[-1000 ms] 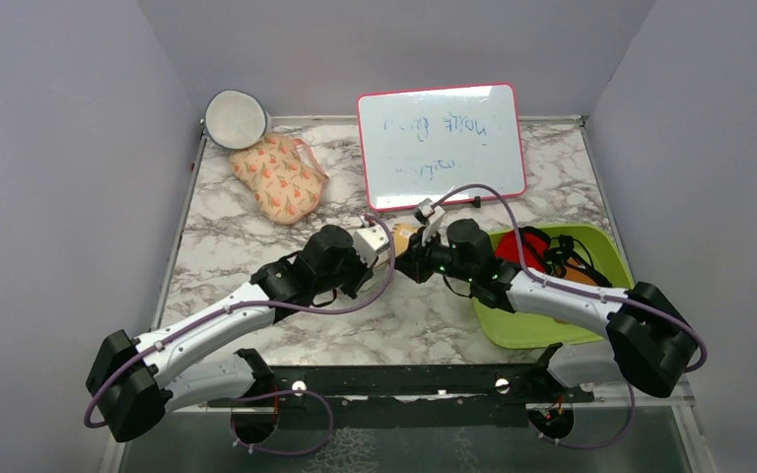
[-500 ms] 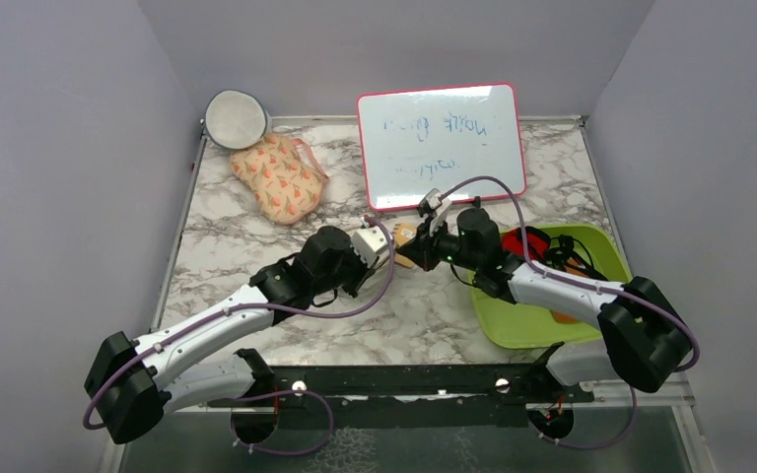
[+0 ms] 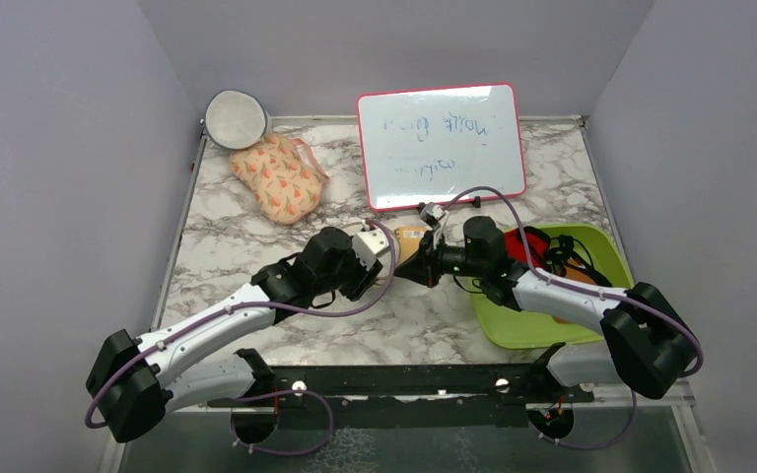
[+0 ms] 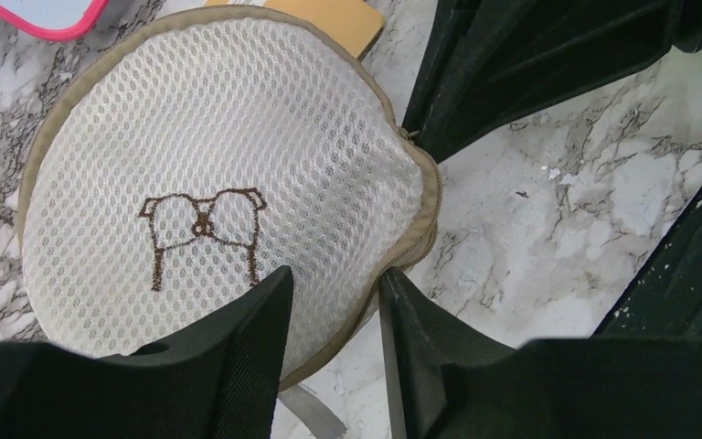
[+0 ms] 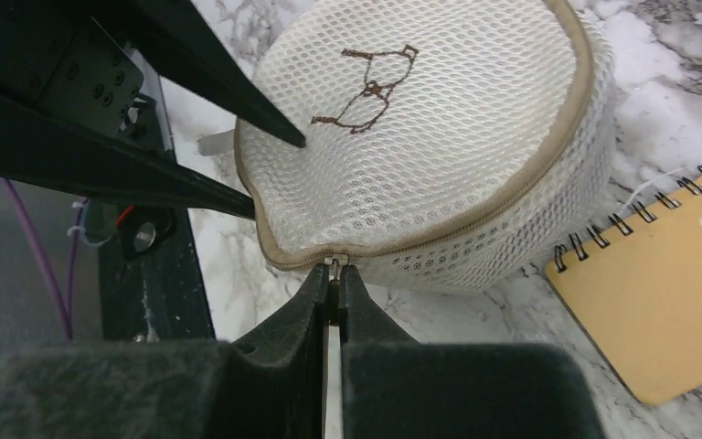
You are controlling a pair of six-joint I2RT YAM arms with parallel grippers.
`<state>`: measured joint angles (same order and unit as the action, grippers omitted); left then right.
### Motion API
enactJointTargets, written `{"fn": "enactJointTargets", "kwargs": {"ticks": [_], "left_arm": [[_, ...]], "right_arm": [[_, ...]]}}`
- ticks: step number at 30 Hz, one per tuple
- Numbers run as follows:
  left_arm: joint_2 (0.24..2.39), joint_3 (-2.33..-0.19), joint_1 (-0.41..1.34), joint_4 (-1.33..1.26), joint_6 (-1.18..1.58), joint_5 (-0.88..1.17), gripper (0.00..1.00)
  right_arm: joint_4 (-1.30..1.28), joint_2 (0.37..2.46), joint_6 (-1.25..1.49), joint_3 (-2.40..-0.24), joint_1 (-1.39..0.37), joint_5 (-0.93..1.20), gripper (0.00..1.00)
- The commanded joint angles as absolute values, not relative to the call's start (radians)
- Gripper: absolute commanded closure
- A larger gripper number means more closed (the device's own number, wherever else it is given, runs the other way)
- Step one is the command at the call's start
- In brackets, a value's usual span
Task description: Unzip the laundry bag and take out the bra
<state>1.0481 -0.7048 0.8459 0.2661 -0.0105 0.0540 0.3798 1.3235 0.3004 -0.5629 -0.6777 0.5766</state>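
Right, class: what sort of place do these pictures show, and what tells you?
Probably a robot lab test booth: a left arm and right arm bolted at the edge of a marble-pattern table, grey walls boxing it in, and props like a whiteboard and mesh laundry bag.

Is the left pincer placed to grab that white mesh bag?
Likely yes: the left pincer sits open around the edge of the laundry bag, nothing between; the right pincer pinches its zipper pull.

Lab booth: grey walls [image 3: 59, 148], marble table [image 3: 424, 325]

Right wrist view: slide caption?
Right end effector shut on the zipper pull of the laundry bag; left end effector open across its rim.
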Motion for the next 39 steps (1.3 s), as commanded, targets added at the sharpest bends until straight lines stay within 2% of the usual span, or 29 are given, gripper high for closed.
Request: {"fn": "enactJointTargets", "kwargs": {"ticks": [1, 6, 12, 14, 23, 27, 31, 39], "left_arm": [[1.024, -0.696, 0.848, 0.235, -0.014, 0.127, 0.65], [1.005, -0.676, 0.867, 0.192, -0.023, 0.236, 0.55], [0.991, -0.663, 0.877, 0.162, -0.013, 0.178, 0.54], [1.003, -0.66, 0.877, 0.148, -0.006, 0.167, 0.57], [1.001, -0.672, 0.876, 0.204, -0.045, 0.108, 0.92], [0.967, -0.649, 0.877, 0.207, -0.04, 0.08, 0.96], [0.959, -0.655, 0.876, 0.215, -0.052, 0.069, 1.0], [0.947, -0.659, 0.877, 0.229, -0.058, 0.036, 1.0]], "right_arm": [[0.482, 1.29, 0.371, -0.531, -0.694, 0.671, 0.99], [0.495, 1.307, 0.409, -0.546, -0.709, 0.697, 0.99], [0.5, 1.299, 0.445, -0.554, -0.716, 0.702, 0.99], [0.509, 1.295, 0.451, -0.552, -0.718, 0.715, 0.99], [0.474, 1.288, 0.418, -0.534, -0.721, 0.671, 0.99], [0.368, 1.268, 0.375, -0.55, -0.721, 0.582, 0.99], [0.366, 1.232, 0.358, -0.524, -0.719, 0.469, 0.99], [0.287, 1.206, 0.315, -0.539, -0.706, 0.292, 0.99]]}}
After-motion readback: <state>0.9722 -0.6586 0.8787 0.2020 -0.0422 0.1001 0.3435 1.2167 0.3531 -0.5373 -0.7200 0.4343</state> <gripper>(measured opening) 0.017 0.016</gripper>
